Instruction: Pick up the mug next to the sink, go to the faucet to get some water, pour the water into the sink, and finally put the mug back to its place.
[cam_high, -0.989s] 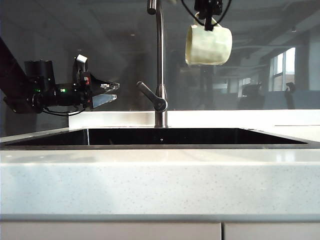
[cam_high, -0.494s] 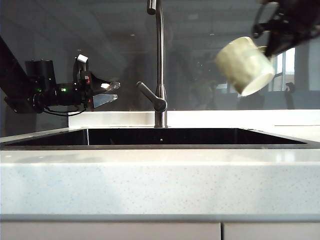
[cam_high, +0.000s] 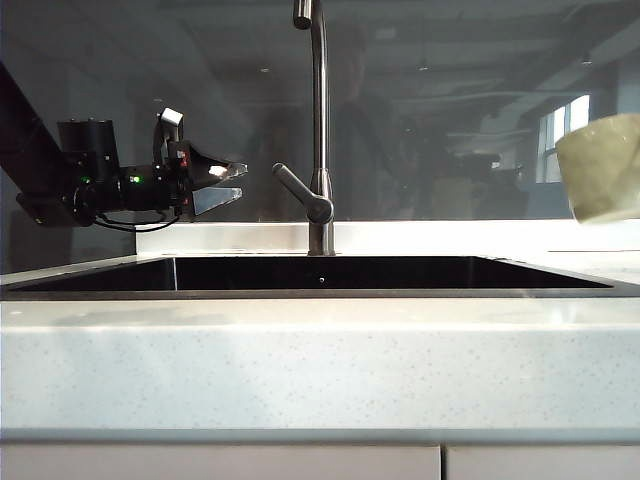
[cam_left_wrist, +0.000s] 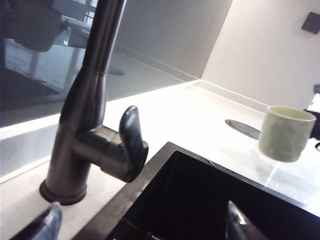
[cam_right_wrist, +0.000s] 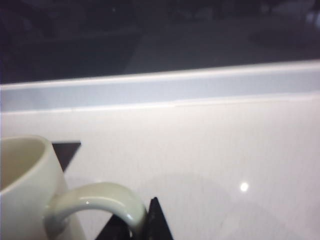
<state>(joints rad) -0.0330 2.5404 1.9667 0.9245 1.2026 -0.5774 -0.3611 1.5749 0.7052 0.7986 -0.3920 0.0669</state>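
Observation:
The cream mug (cam_high: 603, 168) hangs upright in the air at the far right of the exterior view, above the countertop beside the sink (cam_high: 330, 272). The left wrist view shows the mug (cam_left_wrist: 285, 132) past the sink (cam_left_wrist: 210, 200). My right gripper (cam_right_wrist: 135, 226) is shut on the handle (cam_right_wrist: 100, 200) of the mug (cam_right_wrist: 20, 185). My left gripper (cam_high: 225, 185) stands open, level, a little left of the faucet (cam_high: 320, 120) and its lever (cam_high: 300, 195). In its wrist view the left gripper (cam_left_wrist: 142, 222) faces the faucet (cam_left_wrist: 90, 125) and lever (cam_left_wrist: 131, 142). No water shows.
A pale speckled countertop (cam_high: 320, 370) runs along the front and round the basin. A dark glass wall stands behind the faucet. A round dark cover (cam_left_wrist: 242, 127) lies in the countertop near the mug. Under the mug lies bare countertop (cam_right_wrist: 225, 150).
The right arm has carried the mug from beside the faucet's top far to the right and lower, turning it from tipped over to upright. The left gripper has stayed in place, open.

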